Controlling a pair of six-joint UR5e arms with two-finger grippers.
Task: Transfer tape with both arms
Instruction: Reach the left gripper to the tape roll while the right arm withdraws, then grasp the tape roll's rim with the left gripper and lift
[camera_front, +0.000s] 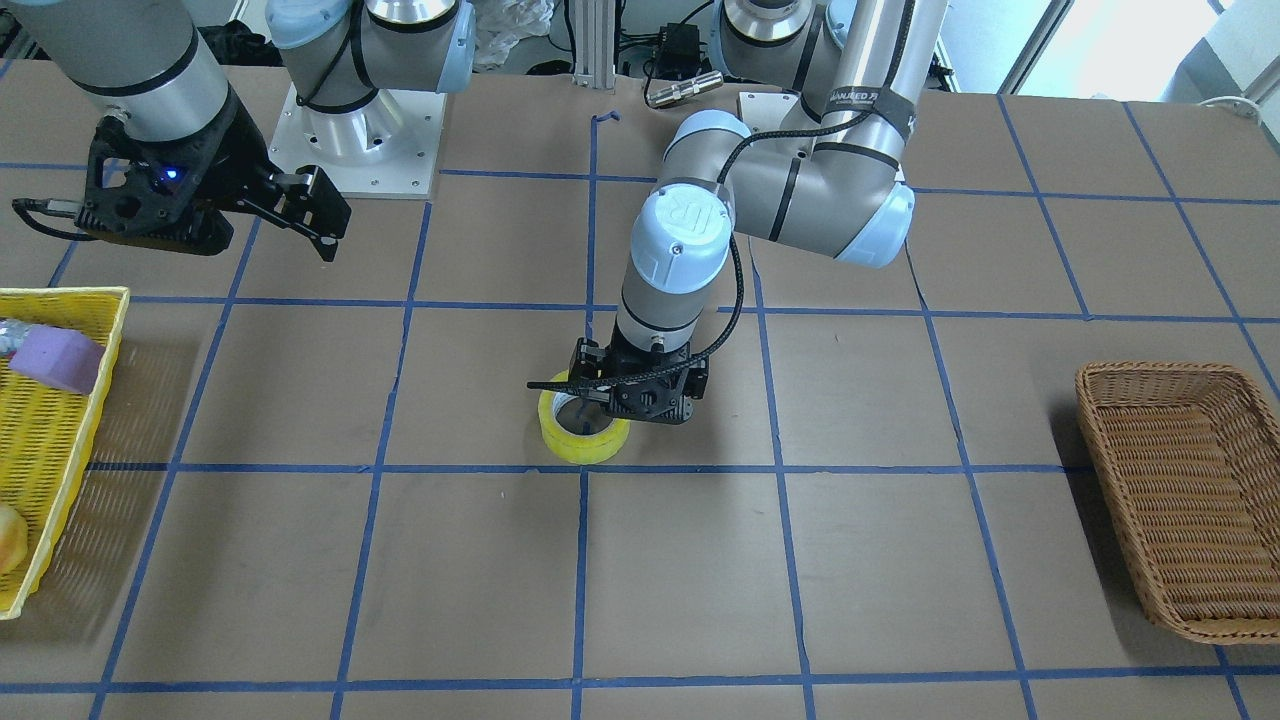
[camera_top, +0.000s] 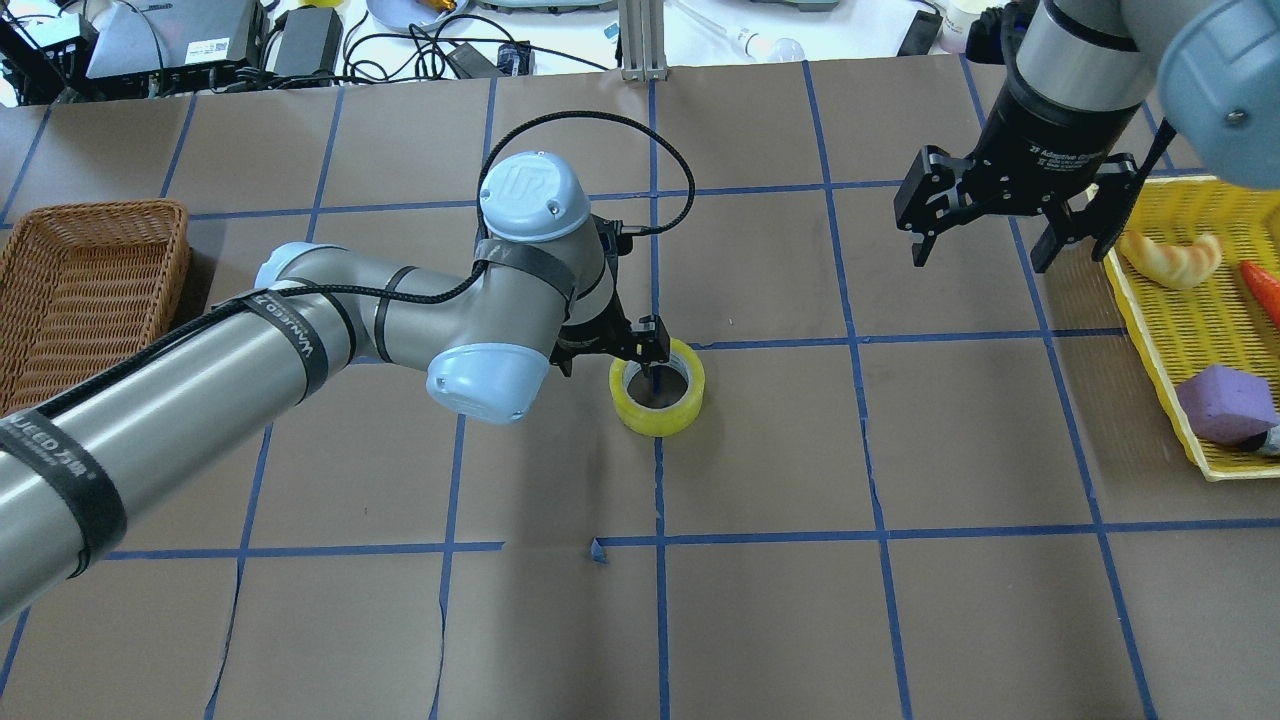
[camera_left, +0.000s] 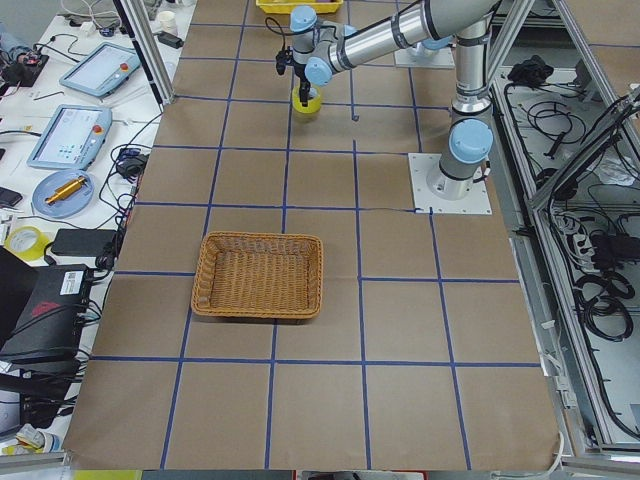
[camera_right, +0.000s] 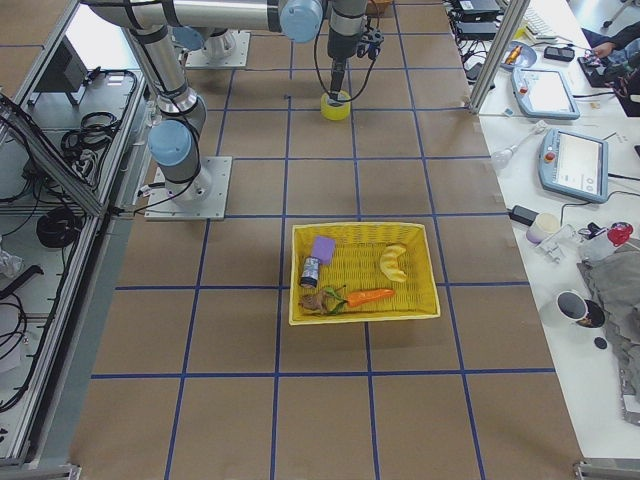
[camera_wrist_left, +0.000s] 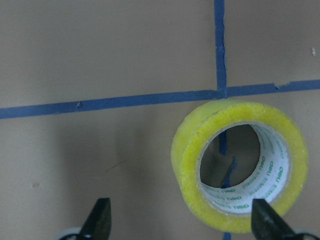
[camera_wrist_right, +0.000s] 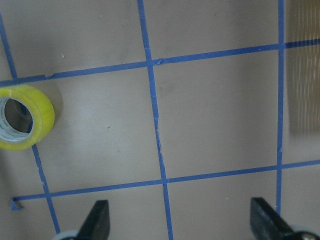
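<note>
At table centre, on a crossing of the blue grid lines (camera_top: 760, 340), the tape (camera_top: 640, 415) lies flat with its core facing up. My left gripper (camera_top: 648, 360) hangs right over it, jaws spread wide and holding nothing. From overhead one finger seems to hover above the roll's twelve o'clock edge, with the other outside the wall. The right gripper (camera_top: 985, 240) hovers at about two o'clock from the roll, well apart from it. Its jaws are likewise spread and empty, just beside the yellow basket (camera_top: 1150, 350).

What worries me is the left wrist view: the roll sits off toward three o'clock, not centred between the fingertips, so closing may shove it sideways before the pinch lands. The roll is a glossy, hard-looking ring with a pale printed inner liner. The brown paper (camera_top: 900, 620) under it looks smooth, so I judge it could skid or tip onto its edge. A thin curved wall gives little contact, and a weak pinch might let the roll swivel and spoil the handover.
</note>
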